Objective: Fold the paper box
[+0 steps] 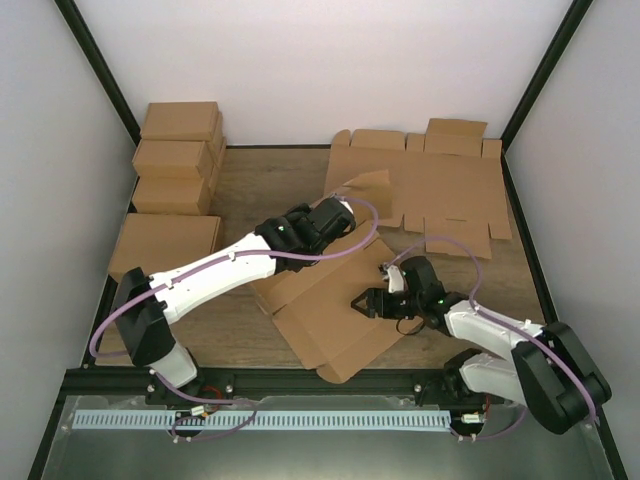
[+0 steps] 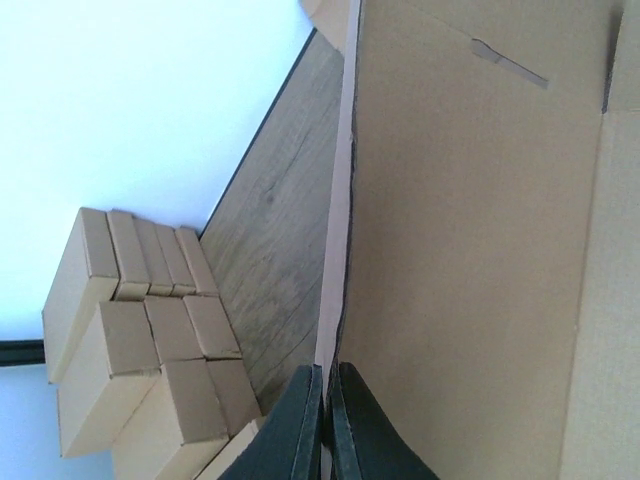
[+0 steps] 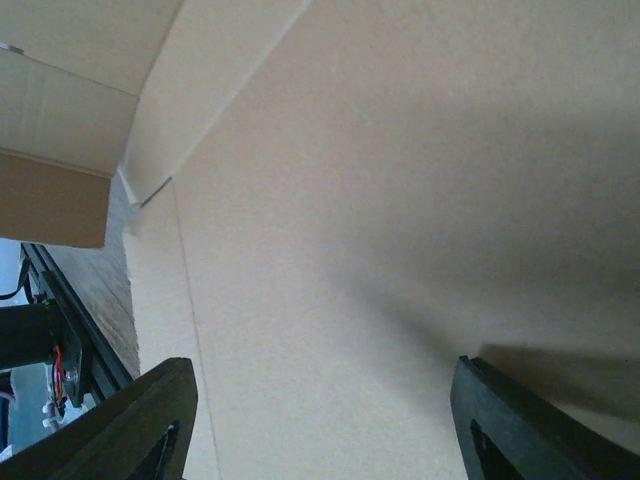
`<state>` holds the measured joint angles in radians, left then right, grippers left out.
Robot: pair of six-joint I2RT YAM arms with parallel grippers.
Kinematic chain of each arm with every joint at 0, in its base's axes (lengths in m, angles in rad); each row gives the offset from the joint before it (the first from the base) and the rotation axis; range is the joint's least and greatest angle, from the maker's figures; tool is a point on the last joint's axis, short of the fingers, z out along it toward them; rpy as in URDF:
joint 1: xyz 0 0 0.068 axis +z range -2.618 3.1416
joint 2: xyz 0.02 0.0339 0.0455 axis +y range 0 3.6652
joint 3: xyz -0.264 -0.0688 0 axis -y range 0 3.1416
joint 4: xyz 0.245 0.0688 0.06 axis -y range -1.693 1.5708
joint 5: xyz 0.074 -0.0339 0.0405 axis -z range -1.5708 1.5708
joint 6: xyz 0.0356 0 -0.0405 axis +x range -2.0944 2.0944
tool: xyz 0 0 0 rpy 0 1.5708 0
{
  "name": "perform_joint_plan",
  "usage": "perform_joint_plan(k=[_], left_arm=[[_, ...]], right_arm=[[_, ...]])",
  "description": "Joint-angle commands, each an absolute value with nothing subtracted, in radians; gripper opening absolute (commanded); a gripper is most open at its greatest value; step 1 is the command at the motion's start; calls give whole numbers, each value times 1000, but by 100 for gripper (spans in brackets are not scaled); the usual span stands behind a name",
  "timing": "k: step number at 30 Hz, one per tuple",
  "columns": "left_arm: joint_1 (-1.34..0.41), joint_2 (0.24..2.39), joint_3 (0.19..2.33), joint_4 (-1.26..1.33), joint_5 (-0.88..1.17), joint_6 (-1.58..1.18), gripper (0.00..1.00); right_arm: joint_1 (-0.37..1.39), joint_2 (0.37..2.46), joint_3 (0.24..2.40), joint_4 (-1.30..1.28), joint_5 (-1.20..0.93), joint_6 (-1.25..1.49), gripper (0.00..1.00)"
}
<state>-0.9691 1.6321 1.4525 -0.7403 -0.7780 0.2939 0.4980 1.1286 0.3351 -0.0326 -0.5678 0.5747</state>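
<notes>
Lying mostly flat, the plain brown cardboard paper box [image 1: 320, 310] is sitting in the middle of the brown wooden counter [image 1: 268, 185], close to the near edge. The left tool [image 1: 345, 207] is reaching in from the left and pinching a thin flap at the far end of the paper box, and that flap is standing up. Its dark fingers [image 2: 372, 432] are pressing on the card edge. The right tool [image 1: 365, 303] is sitting over the right side of the paper box with its fingers [image 3: 150, 425] spread wide. I cannot tell if they are touching it. Several plain brown cuboid cartons [image 1: 178, 160] are sitting at the far left. Wide thin brown cardboard sheets [image 1: 450, 190] are lying at the far right.
</notes>
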Motion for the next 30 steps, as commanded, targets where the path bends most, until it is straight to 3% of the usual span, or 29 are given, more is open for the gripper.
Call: perform_joint_plan(k=[1, 6, 11, 19, 30], left_arm=[[-969, 1648, 1453, -682, -739, 343, 4], [-969, 1666, 1464, -681, -712, 339, 4], [-970, 1676, 1482, -686, -694, 352, 4], [-969, 1671, 1479, -679, -689, 358, 4], [-973, 1622, 1350, -619, -736, 360, 4]], right_arm=[[534, 1157, 288, 66, -542, 631, 69], [633, 1193, 248, 121, -471, 688, 48], [739, 1259, 226, 176, -410, 760, 43], [875, 1326, 265, 211, -383, 809, 42], [796, 1074, 334, 60, -366, 604, 48]])
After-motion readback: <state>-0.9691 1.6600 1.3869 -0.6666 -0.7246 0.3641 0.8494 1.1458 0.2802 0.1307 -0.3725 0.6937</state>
